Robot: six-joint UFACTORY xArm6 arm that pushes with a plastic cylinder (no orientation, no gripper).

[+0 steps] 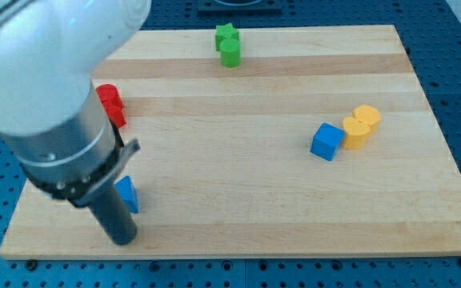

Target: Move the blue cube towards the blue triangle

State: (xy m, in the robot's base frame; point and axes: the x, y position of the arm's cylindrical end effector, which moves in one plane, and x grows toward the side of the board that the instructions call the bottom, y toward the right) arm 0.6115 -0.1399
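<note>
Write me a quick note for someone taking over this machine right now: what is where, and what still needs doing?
My tip is at the view's bottom left, just below the partly hidden blue triangle.
The blue cube sits far off at the view's right, touching the yellow blocks.
Done: nothing visible yet; cube and triangle lie far apart.
Left: get round to the cube's right side, then push it leftward across the board to the triangle.

Board (238,200): pale wood, smooth, matt, visible grain stripes. Blue cube (326,142), yellow blocks (361,126), green blocks (228,45), red block (110,102), blue triangle (126,194): solid-coloured, matt, smooth. Arm housing (30,72): glossy white plastic, dark collar looks like metal. Rod (114,214) dull dark.
</note>
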